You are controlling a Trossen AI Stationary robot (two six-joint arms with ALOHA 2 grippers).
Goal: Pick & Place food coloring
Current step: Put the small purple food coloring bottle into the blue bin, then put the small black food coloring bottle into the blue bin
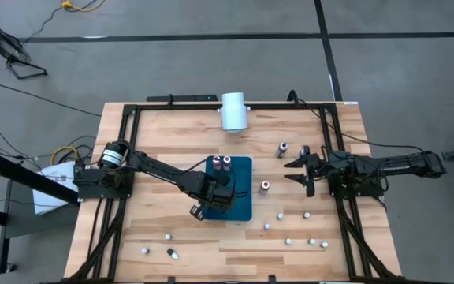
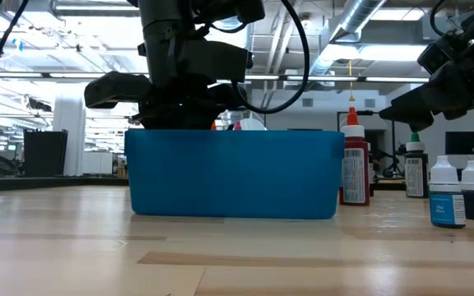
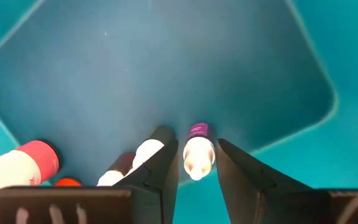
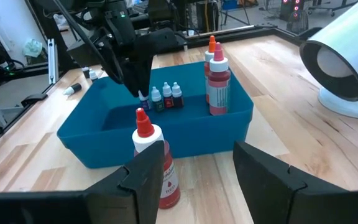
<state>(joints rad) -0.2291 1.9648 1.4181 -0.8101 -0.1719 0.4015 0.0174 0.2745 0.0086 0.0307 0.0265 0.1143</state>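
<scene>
While the left gripper (image 3: 191,171) is hanging inside the bin (image 3: 166,74), fingers parting around a small purple-labelled bottle (image 3: 197,152), the bottle risks tipping against neighbours. The right gripper (image 4: 194,168) is waiting open near a red bottle (image 4: 157,165).

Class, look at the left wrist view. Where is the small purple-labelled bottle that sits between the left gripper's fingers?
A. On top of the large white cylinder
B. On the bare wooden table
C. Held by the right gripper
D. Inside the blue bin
D: the small purple-labelled bottle sits between the fingers of the left gripper, over the floor of the blue bin.
</scene>
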